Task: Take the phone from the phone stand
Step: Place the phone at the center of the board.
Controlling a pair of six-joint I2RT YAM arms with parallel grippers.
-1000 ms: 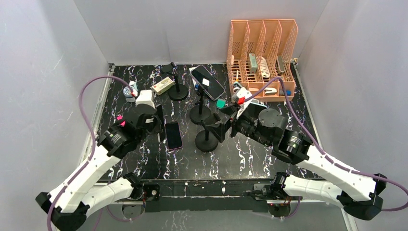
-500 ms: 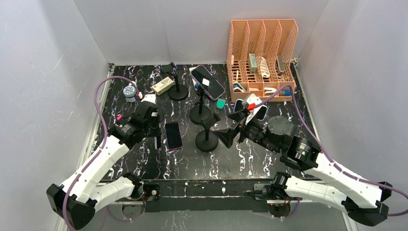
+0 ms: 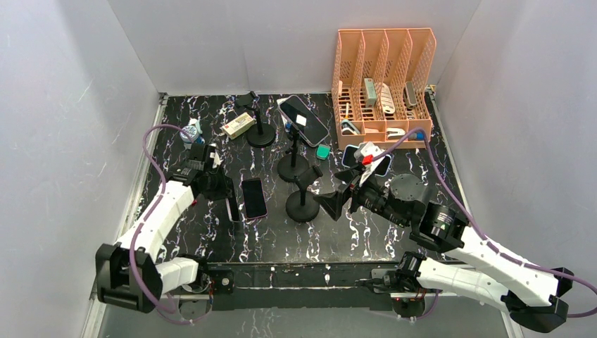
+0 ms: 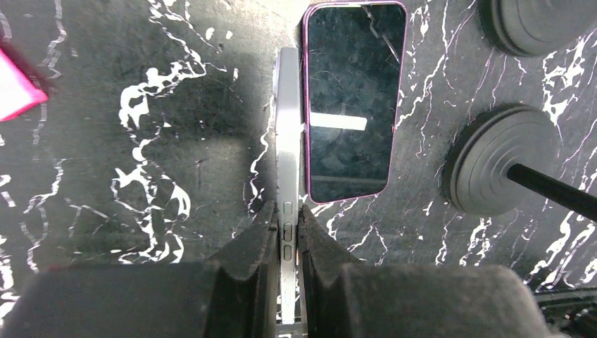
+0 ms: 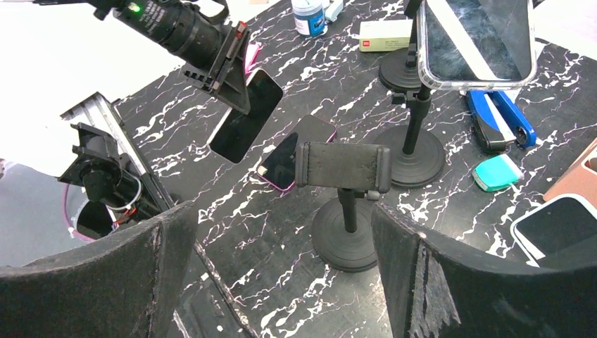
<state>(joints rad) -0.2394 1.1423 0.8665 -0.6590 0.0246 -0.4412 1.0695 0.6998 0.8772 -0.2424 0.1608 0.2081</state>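
Gripping phone (image 4: 287,127) edge-on, left hand (image 4: 287,211); long axis straight ahead of it; right hand (image 5: 280,218) wide, empty

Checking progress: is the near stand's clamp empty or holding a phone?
Empty. The near stand's clamp grips nothing; the left gripper is shut on a phone, held edge-on.

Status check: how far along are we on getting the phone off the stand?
Done: the near stand's clamp is empty. In hand: the left gripper is shut on a phone, held on edge beside the pink phone lying on the table. The right gripper is open, holding nothing. Left: lay that phone down and release. The rear stand's phone sits clamped, possibly next.
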